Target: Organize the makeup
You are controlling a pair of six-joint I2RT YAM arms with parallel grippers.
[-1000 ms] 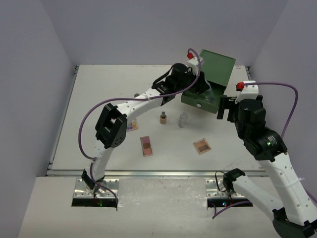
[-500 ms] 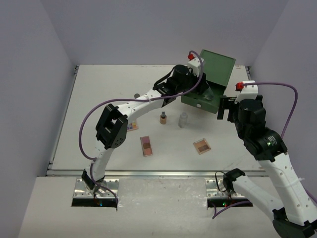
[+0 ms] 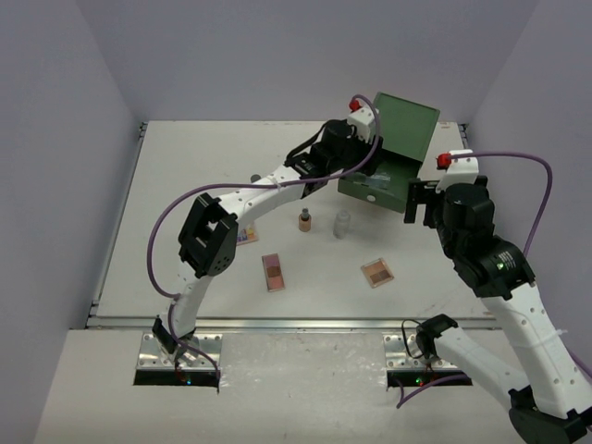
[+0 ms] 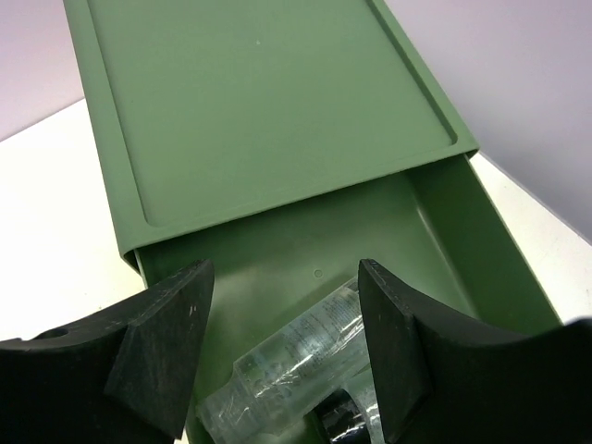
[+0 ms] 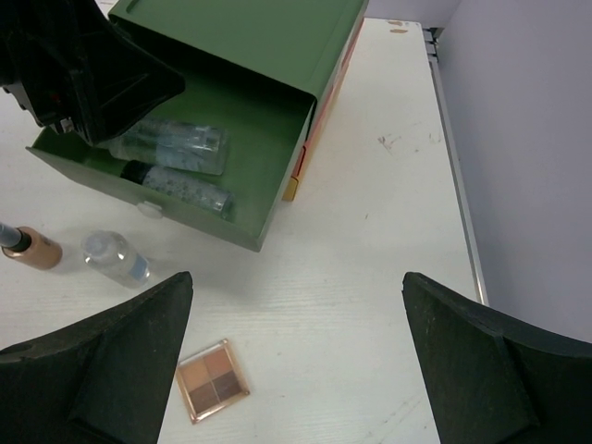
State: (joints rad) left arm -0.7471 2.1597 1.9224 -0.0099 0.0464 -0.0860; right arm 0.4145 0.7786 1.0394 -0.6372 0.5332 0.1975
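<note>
There the left gripper (image 4: 282,287) stood parted above a clear plastic bottle (image 4: 296,351) lying in the green drawer (image 4: 444,213); the right gripper (image 5: 296,287) gaped wide.

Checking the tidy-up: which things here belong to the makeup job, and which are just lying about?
Job: drawer bottle, dark-capped drawer bottle, tan tube, table bottle, left palette, right palette, half-hidden palette.
Not makeup: green drawer box, holding the drawer bottles.

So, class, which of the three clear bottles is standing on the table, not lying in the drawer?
The small bottle beside the tan tube; the other two bottles lie on their sides in the green drawer.
</note>
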